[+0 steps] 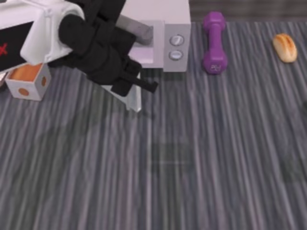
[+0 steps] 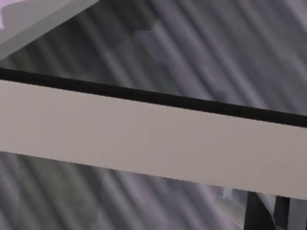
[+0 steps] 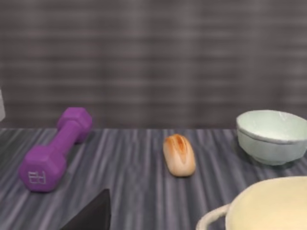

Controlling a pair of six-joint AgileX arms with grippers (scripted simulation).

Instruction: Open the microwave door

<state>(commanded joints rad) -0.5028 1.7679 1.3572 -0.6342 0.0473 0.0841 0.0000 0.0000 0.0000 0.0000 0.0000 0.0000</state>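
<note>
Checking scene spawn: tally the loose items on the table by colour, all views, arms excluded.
White: 2, microwave, orange-spotted cube
Purple: 1, dumbbell
Golden-brown: 1, bread roll
Pale green: 1, bowl
Cream: 1, handled vessel
Total: 6

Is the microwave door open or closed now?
Open: the microwave door juts forward from the microwave, exposing its cavity. The left gripper is at its edge.
</note>
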